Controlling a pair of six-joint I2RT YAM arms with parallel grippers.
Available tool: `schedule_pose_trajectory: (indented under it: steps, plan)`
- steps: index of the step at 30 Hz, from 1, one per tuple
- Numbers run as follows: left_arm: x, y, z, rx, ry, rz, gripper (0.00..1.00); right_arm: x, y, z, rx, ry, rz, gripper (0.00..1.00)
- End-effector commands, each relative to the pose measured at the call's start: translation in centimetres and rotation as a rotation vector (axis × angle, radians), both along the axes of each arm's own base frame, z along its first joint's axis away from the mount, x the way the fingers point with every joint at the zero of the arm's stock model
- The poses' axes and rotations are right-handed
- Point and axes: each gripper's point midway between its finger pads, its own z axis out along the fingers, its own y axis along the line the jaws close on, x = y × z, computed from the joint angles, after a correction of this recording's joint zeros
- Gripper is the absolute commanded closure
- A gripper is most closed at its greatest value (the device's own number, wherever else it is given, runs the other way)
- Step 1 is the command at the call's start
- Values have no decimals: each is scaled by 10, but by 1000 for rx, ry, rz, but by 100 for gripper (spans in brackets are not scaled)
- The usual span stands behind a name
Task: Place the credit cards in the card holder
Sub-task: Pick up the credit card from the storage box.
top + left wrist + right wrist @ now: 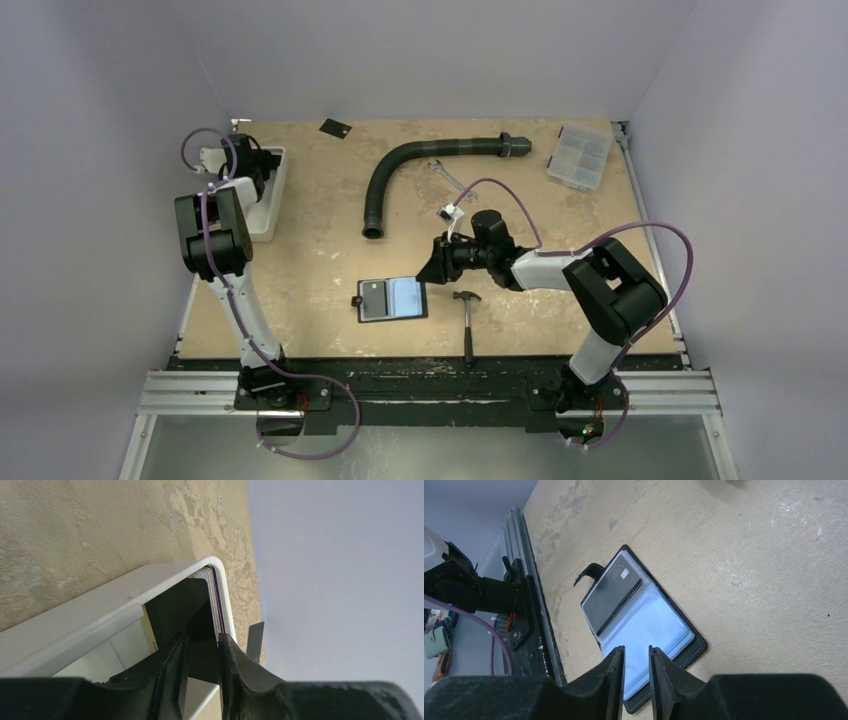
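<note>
Card holder (405, 298) lies open by the tabletop's near edge, long side along it, strap toward the left edge. One credit card (375, 297) lies on its left half, one dark card (333, 127) lies by the far edge, and a stack (216, 600) stands in the white tray (268, 215). Right gripper (636, 652) hangs over the holder, jaws a little apart, empty. Left gripper (203, 639) is at the stack; I cannot tell if it grips.

The table (320, 200) is rough, mottled tan board. At ten o'clock, the tray (100, 600) looks like smooth, glossy white plastic. The card holder (649, 622) has a matt black, stitched cover and shiny clear pockets; its credit card (611, 597) is dark, faintly sheened.
</note>
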Motion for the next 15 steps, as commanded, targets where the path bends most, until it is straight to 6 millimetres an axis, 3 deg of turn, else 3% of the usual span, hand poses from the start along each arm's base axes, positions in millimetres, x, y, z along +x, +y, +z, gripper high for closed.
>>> schedule_pose_trajectory:
  steps: [1,15]
  plan:
    - [12,1,32,41,-95,3,72,3,4,11,36,-35,14,69]
    - [7,1,51,66,-84,-4,80,2,4,11,41,-30,20,70]
